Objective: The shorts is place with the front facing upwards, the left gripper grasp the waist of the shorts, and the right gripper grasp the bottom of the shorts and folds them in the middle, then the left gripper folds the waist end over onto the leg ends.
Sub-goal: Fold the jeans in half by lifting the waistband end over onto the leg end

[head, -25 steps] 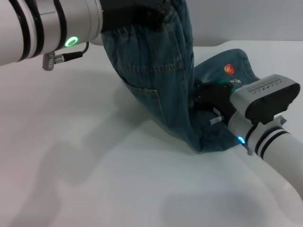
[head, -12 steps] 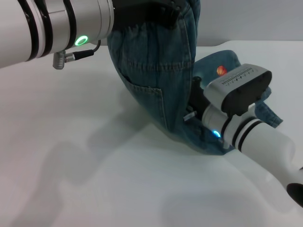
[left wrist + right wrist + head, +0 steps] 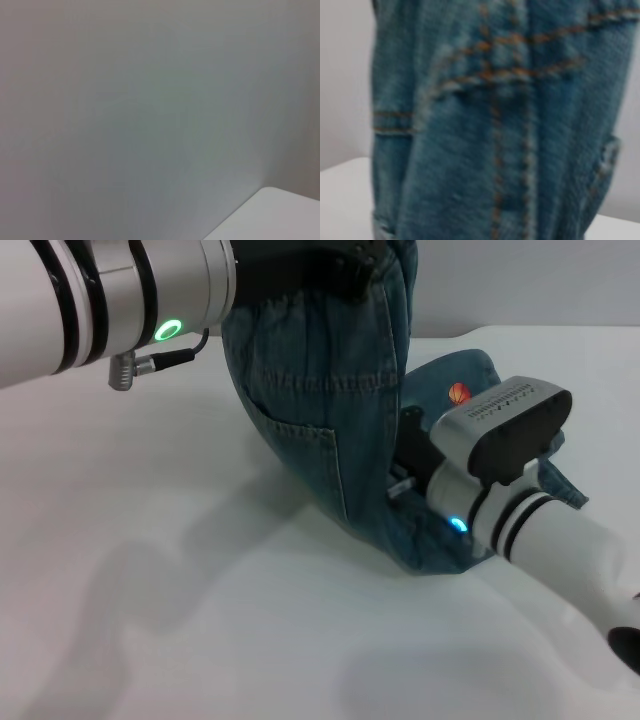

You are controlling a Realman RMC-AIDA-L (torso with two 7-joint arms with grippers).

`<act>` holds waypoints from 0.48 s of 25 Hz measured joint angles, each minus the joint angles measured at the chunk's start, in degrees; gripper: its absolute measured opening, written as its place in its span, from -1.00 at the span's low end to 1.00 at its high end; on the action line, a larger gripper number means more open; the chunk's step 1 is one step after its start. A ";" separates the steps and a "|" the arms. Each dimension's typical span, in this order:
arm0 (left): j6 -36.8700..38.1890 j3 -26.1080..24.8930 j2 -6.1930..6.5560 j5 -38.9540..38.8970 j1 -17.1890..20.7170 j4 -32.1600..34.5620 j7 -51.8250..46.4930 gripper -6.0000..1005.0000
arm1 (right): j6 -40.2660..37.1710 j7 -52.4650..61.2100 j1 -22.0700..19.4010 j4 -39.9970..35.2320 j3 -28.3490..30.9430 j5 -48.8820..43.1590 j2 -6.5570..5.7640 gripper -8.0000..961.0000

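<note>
The blue denim shorts (image 3: 320,410) hang from my left gripper (image 3: 300,265) at the top of the head view. It is shut on the gathered waist (image 3: 300,308), held well above the table. The lower part of the shorts rests on the table, with a small orange print (image 3: 458,393) showing. My right gripper (image 3: 405,455) is pressed against the hanging denim low down, on its right side; its tips are hidden by cloth. The right wrist view is filled with denim and orange seams (image 3: 495,125). No leg ends can be made out.
The white table (image 3: 200,590) spreads to the left and front of the shorts. A grey wall stands behind it. The left wrist view shows only that wall and a table corner (image 3: 282,215).
My right arm has moved left, in against the hanging shorts, and the cloth on the table has shifted left with it. The left arm has drifted slightly right, still holding the waist up.
</note>
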 joint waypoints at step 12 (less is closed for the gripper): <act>1.60 1.36 0.06 -0.02 1.14 0.02 1.13 -0.79 | -10.81 -7.70 -6.87 -6.20 12.38 -0.02 -0.24 -0.99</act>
